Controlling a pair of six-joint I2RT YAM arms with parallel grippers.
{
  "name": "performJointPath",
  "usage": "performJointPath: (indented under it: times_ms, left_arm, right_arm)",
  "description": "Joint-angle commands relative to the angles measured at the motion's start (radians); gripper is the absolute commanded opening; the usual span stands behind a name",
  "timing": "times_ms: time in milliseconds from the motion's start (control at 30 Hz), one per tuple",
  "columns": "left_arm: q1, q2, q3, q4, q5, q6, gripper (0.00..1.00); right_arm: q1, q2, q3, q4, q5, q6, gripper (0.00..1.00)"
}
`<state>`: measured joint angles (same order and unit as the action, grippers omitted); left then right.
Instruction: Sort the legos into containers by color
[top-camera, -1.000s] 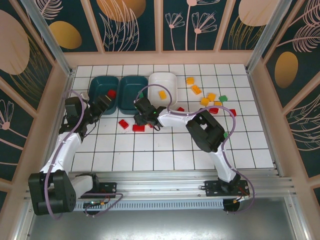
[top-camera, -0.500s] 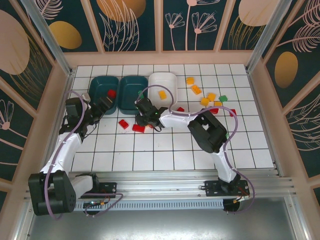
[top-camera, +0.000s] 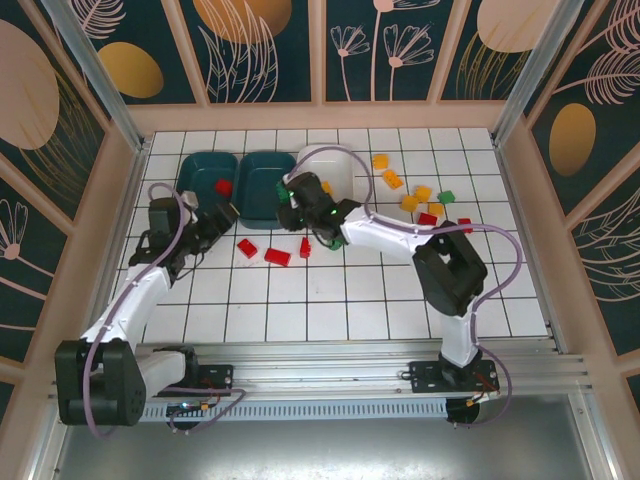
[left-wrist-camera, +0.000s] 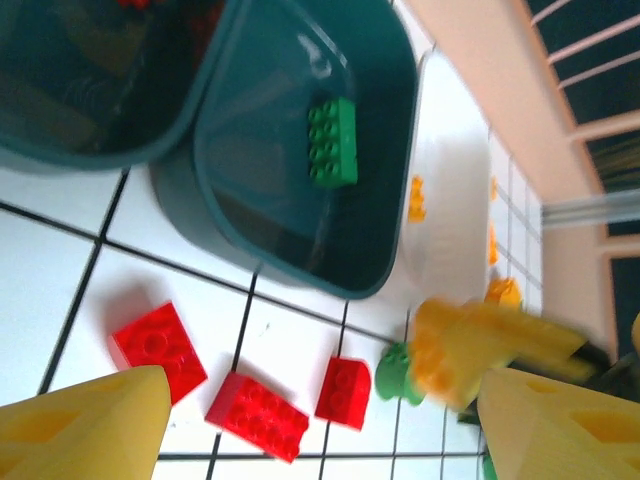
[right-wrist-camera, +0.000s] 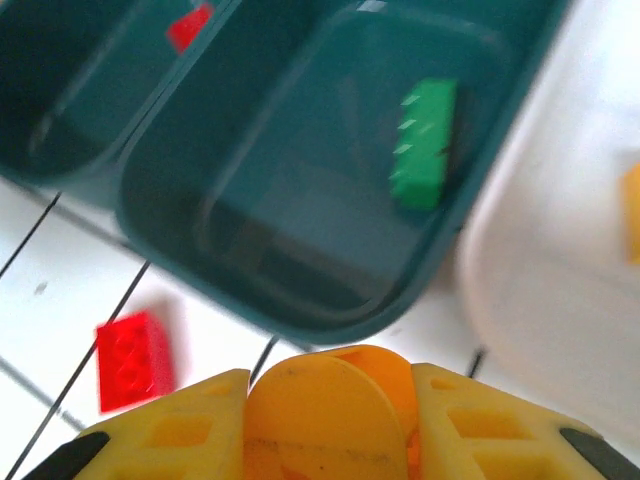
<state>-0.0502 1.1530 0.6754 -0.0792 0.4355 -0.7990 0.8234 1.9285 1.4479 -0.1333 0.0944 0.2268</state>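
Observation:
My right gripper (top-camera: 293, 205) hovers over the near rim of the middle teal tray (top-camera: 258, 180). In the right wrist view it (right-wrist-camera: 330, 375) is shut on an orange-yellow rounded lego (right-wrist-camera: 330, 400) that fills the gap between its fingers. A green lego (right-wrist-camera: 424, 145) lies inside that tray. The left teal tray (top-camera: 200, 180) holds a red lego (top-camera: 223, 186). The white tray (top-camera: 335, 165) stands to the right. My left gripper (top-camera: 218, 218) is open and empty (left-wrist-camera: 320, 430), facing three red legos (left-wrist-camera: 257, 415) on the tiles.
A green lego (top-camera: 335, 243) lies on the tiles beside the red ones, under my right arm. Several orange-yellow legos (top-camera: 409, 203), a green one (top-camera: 446, 197) and two red ones (top-camera: 427, 219) are scattered right of the white tray. Low walls ring the floor.
My right gripper has lifted from among the red legos and moved back toward the middle teal tray. My left gripper has shifted slightly right and nearer.

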Motion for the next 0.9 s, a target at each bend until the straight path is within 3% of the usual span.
performJointPath:
  times_ms: [0, 100, 200, 267, 367, 500, 867]
  left_arm:
    - [-0.058, 0.046, -0.03, -0.013, -0.071, 0.004, 0.79]
    - [-0.081, 0.085, -0.058, 0.034, -0.111, -0.019, 0.79]
    - [-0.094, 0.137, -0.059, 0.066, -0.115, -0.024, 0.78]
    - [-0.104, 0.173, -0.046, 0.069, -0.125, -0.013, 0.78]
    - [-0.128, 0.219, -0.02, 0.06, -0.145, 0.011, 0.77]
    - [-0.157, 0.278, -0.003, 0.06, -0.182, 0.025, 0.77]
    - [-0.177, 0.421, 0.056, 0.053, -0.256, 0.065, 0.68]
  right_arm:
    - [-0.115, -0.003, 0.009, 0.018, -0.015, 0.035, 0.22]
    - [-0.189, 0.065, 0.067, -0.001, -0.042, 0.037, 0.24]
    - [-0.223, 0.117, 0.091, 0.037, -0.02, -0.008, 0.36]
    - [-0.239, 0.147, 0.145, 0.001, -0.006, -0.018, 0.5]
    - [-0.249, 0.129, 0.168, 0.002, 0.011, -0.024, 0.58]
    - [-0.25, 0.051, 0.128, 0.02, 0.035, -0.004, 0.63]
    - [-0.19, -0.196, -0.143, 0.073, 0.041, 0.072, 0.63]
